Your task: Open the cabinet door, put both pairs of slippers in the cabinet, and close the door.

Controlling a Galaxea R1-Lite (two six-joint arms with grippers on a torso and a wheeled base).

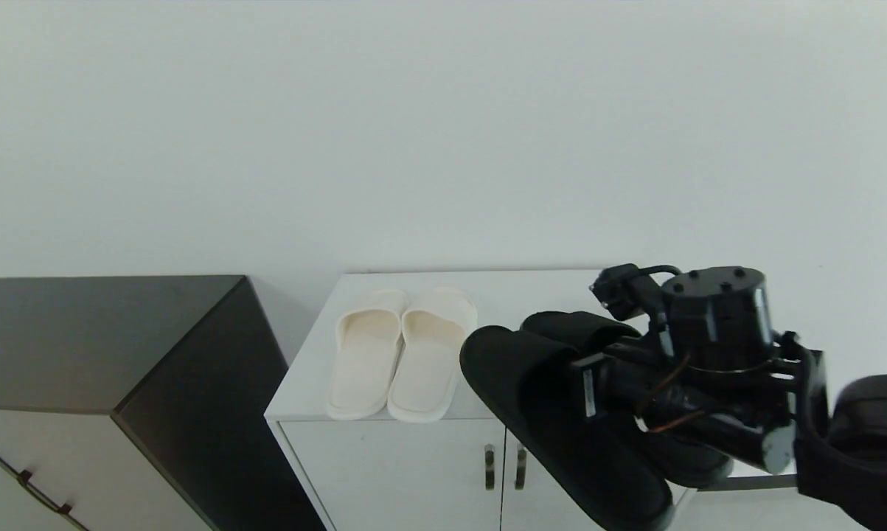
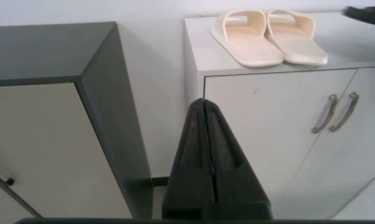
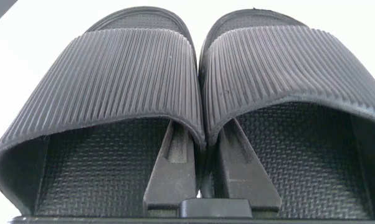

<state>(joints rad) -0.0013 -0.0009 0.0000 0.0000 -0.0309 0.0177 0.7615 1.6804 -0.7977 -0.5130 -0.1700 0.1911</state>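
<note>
Your right gripper (image 3: 202, 127): one finger (image 3: 172, 168) inside each of the black slippers (image 1: 554, 413), pinching their inner sides together. Left of it: white slippers (image 1: 399, 354) atop the cabinet (image 1: 531, 291), doors (image 1: 414, 464) closed. Your left gripper (image 2: 204, 107): fingers (image 2: 190, 162) pressed together, facing the cabinet front.

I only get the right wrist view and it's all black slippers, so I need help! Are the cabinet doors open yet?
Observer: No. Both doors of the white cabinet are shut, with their handles side by side.
Operator: Where's the other pair?
Observer: The cream slippers lie side by side on the cabinet top, to the left of your black slippers.
Operator: What's my other arm doing?
Observer: The left gripper is shut and empty, pointing at the cabinet's left front edge, below its top.
</note>
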